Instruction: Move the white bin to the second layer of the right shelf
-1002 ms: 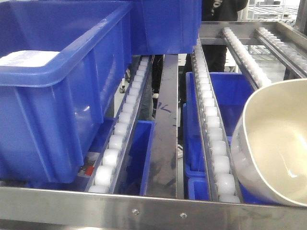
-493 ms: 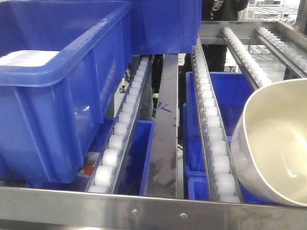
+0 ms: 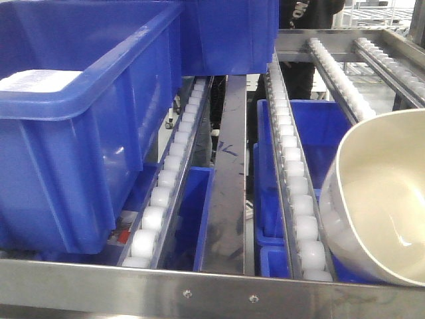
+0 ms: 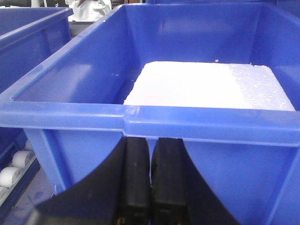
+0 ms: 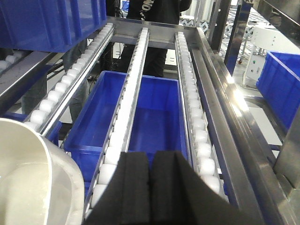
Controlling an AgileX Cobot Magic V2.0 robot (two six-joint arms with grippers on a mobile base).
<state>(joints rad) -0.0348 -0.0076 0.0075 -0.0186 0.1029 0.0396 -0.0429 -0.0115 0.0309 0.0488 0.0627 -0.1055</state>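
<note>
Black pads of the left gripper [image 4: 150, 180] are pressed together, empty, before a blue crate [image 4: 140, 117] holding a white slab [image 4: 211, 84]. The right gripper [image 5: 150, 187] is clenched too. The white bin [image 3: 382, 199] lies tilted on the roller lanes [image 3: 295, 193].

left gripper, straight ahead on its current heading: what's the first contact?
The near wall of the blue crate, just under its rim. The left gripper, fingers together, points right at it; the exact gap is hard to judge from the wrist view.
</note>
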